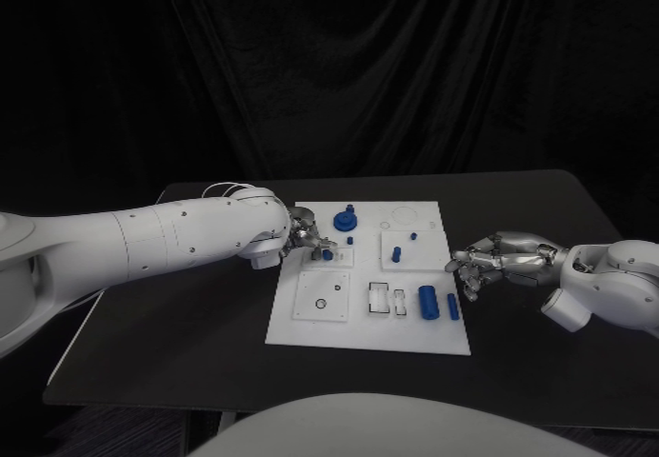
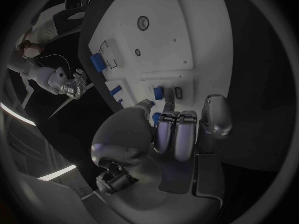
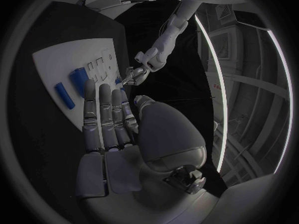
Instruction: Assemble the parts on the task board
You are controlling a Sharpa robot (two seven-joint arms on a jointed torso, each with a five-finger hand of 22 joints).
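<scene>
The left hand (image 1: 305, 240) has its fingertips at a small blue peg (image 1: 320, 253) at the white task board's (image 1: 309, 328) left side; whether it grips, I cannot tell. The right hand (image 1: 491, 264) waits empty, fingers apart, just beside the board's right edge.

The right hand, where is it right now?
In the head view, the right hand hovers open off the task board's right edge, beside two blue parts.
</scene>
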